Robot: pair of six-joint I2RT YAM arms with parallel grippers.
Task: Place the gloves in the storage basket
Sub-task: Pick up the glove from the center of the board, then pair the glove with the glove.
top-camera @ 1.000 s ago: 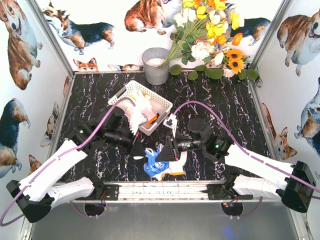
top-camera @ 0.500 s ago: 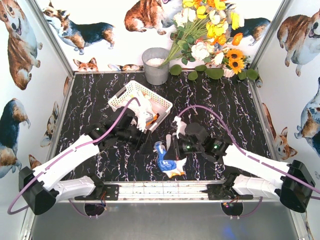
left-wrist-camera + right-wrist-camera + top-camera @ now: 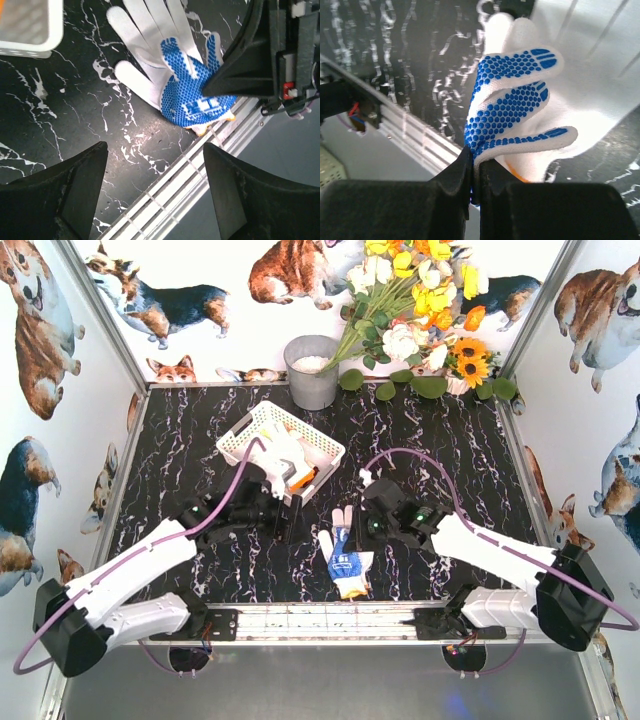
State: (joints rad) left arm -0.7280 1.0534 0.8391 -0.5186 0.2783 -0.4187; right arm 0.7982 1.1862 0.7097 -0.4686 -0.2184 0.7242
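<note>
On the worktop (image 3: 450, 450), the storage basket (image 3: 262, 420) sits toward the back, just left of centre, white gloves (image 3: 285, 455) inside. The blue-dotted glove (image 3: 346, 558) is near-centre, pinched in the right pincer (image 3: 471, 161). The left pincer (image 3: 155, 150) gapes empty. Next, I'd say, let go of it over the worktop.

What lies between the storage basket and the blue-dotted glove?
Only bare marble tabletop, as the left wrist view shows between the storage basket and the blue-dotted glove; the open left gripper hangs over it.

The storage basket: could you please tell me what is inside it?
White knit gloves with orange trim lie heaped in the storage basket. Their number, and anything beneath them, cannot be seen; the left arm hides part of its near side.
</note>
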